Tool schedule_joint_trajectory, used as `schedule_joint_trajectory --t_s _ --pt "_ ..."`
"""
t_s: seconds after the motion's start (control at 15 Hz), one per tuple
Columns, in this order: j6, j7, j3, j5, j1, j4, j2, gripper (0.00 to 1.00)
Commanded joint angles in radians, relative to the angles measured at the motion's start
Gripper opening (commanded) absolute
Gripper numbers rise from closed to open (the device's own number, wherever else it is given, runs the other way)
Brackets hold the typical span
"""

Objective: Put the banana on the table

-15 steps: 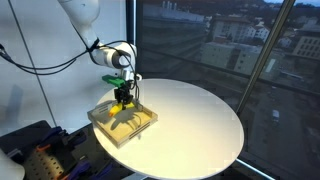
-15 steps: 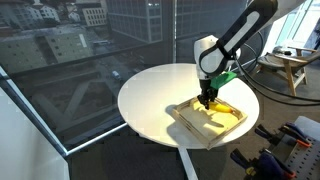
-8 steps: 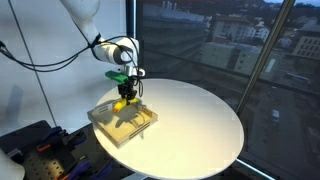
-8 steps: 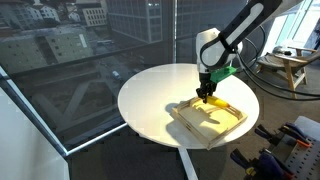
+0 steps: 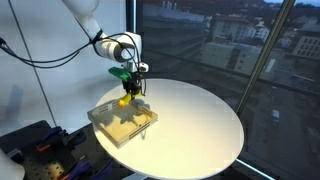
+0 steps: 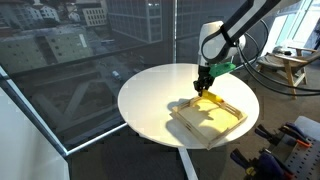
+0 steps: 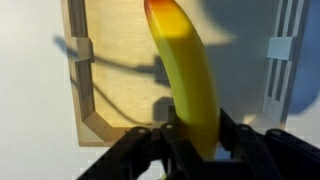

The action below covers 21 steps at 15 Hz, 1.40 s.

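So here's the view from where I'm standing: the arm (image 5: pixel 88 18) reaches down over the round white surface (image 5: pixel 205 118), and the jaws are clamped tight on the banana (image 5: pixel 125 98). The banana hangs in the air, clear of everything, above the shallow beige tray (image 5: pixel 112 137) that sits on the surface near the edge. It isn't touching the tray, and you can see its shadow falling on the tray floor below.

In an exterior view the banana (image 6: pixel 205 90) sits over the side of the tray (image 6: pixel 216 141) that faces the middle of the surface (image 6: pixel 150 100), with the arm (image 6: pixel 240 22) coming in from above.

The wrist view is the clearest. The banana (image 7: pixel 190 85) runs from between the dark jaws at the bottom right up to the top of the frame, yellow with a reddish-orange tip. The jaws pinch it near its middle. Behind it is the tray (image 7: pixel 105 95), with white surface (image 7: pixel 30 90) showing off to its left.

Big windows look out over city buildings all around.
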Motion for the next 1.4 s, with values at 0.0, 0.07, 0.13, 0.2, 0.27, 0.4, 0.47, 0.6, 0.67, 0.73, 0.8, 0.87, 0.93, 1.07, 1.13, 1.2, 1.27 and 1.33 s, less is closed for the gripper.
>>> schedule_joint_trajectory --t_s 0.0,0.07,0.13,0.2,0.27,0.4,0.47,0.6,0.67,0.73,0.8,0.87,0.93,1.07,1.13,1.2,1.27,1.33 --pt "0.024 -0.026 0.006 0.022 -0.024 -0.027 -0.043 0.16" --pt "0.024 -0.022 0.004 0.018 -0.025 -0.027 -0.046 0.16" --pt "0.024 -0.020 0.002 0.016 -0.028 -0.027 -0.049 0.16" --pt "0.024 -0.020 0.001 0.016 -0.031 -0.028 -0.052 0.16" --pt "0.022 -0.018 -0.002 0.013 -0.033 -0.028 -0.057 0.16" --pt "0.019 -0.013 -0.008 0.010 -0.037 -0.029 -0.062 0.16" --pt "0.018 -0.012 -0.011 0.008 -0.039 -0.028 -0.063 0.16" --pt "0.012 -0.010 -0.018 0.008 -0.044 -0.025 -0.063 0.16" --pt "0.006 -0.010 -0.020 0.012 -0.049 -0.022 -0.062 0.16" --pt "0.001 -0.012 -0.022 0.015 -0.054 -0.020 -0.061 0.16" --pt "-0.002 -0.011 -0.025 0.017 -0.059 -0.018 -0.059 0.16" --pt "-0.003 -0.012 -0.028 0.017 -0.065 -0.017 -0.057 0.16" --pt "-0.004 -0.011 -0.031 0.018 -0.071 -0.016 -0.056 0.16" --pt "-0.003 -0.008 -0.041 0.017 -0.081 -0.014 -0.053 0.16" --pt "-0.004 -0.007 -0.046 0.017 -0.086 -0.011 -0.050 0.16" --pt "-0.004 -0.005 -0.052 0.016 -0.092 -0.008 -0.046 0.16" --pt "-0.004 -0.004 -0.057 0.016 -0.098 -0.006 -0.042 0.16" --pt "-0.008 -0.004 -0.064 0.017 -0.104 -0.002 -0.038 0.16"
